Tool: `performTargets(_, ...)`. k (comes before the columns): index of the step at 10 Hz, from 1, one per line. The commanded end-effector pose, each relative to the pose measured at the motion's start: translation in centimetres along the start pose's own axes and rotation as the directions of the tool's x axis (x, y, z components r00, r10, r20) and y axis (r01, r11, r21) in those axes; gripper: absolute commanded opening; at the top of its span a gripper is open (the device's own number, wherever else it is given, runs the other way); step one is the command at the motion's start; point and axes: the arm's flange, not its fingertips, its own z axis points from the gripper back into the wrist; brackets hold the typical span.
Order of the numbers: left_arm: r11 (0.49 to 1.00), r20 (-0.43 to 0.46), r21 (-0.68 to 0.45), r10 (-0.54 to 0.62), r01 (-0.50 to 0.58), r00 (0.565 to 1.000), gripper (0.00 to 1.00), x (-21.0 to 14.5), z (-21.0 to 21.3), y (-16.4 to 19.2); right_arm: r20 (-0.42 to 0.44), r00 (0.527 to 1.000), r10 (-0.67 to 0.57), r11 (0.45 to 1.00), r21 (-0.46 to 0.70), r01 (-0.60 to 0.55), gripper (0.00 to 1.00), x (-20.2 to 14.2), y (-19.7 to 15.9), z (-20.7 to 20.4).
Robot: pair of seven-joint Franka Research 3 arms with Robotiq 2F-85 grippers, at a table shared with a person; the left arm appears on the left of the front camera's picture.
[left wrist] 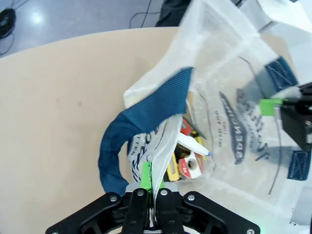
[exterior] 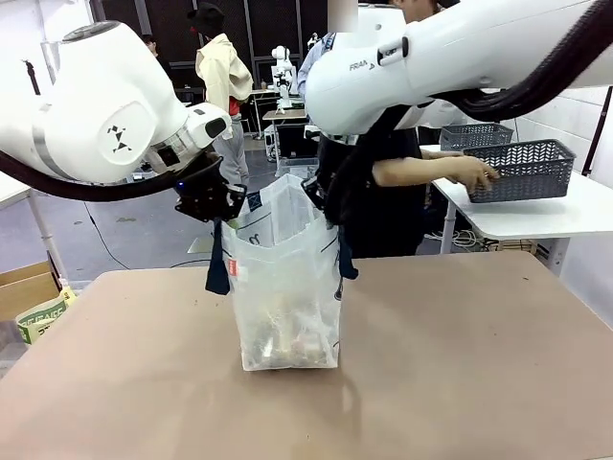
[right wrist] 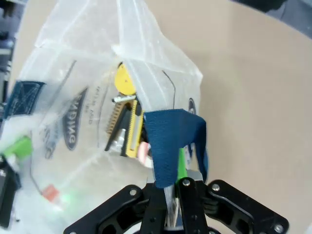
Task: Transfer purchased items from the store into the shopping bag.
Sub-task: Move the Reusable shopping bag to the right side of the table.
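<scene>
Left hand [left wrist: 152, 171] and right hand [right wrist: 173, 168] pinch opposite rims of shopping bag [exterior: 287, 287]

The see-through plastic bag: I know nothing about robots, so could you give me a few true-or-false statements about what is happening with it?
1. The translucent whitish plastic bag with navy strap handles stands on the tan table. True.
2. It is empty. False: small goods, some yellow, lie inside.
3. The left end effector and right end effector are both shut on its top edge. True.
4. Someone is reaching into it. False: the person's hand is at a dark grey mesh basket on a white side table.
</scene>
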Motion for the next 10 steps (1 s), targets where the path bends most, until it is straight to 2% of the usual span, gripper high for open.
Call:
performTargets(1,0.998,0.007,-0.064,-0.011,0.011,1.000,0.00,1.1,-0.9,-0.5,0.020,0.999,-0.026,0.999,0.021,0.025,0.00,2.2,1.2,-0.4)
performTargets(3,0.992,-0.007,-0.121,0.018,-0.019,1.000,0.00,1.9,-1.5,-0.7,0.004,1.000,-0.019,0.999,0.039,0.019,0.00,3.3,1.2,-0.7)
performTargets(4,0.999,-0.006,-0.042,0.005,-0.005,1.000,0.00,0.5,-1.2,-0.9,0.031,1.000,-0.004,1.000,0.004,0.003,0.00,2.4,0.9,0.2)
performTargets(5,0.999,-0.006,-0.042,0.005,-0.005,1.000,0.00,0.5,-1.2,-0.9,0.006,1.000,-0.013,0.999,0.032,0.012,0.00,2.4,1.0,-1.2)
performTargets(7,0.998,-0.016,-0.061,0.010,-0.011,1.000,0.00,1.0,-1.8,-1.1,0.009,1.000,-0.010,1.000,0.029,0.010,0.00,2.7,0.9,-1.2)
performTargets(10,0.996,-0.004,-0.086,-0.038,0.038,0.999,0.00,1.7,-3.7,-2.8,0.009,0.998,-0.055,0.997,0.061,0.054,0.00,4.3,2.0,-2.5)
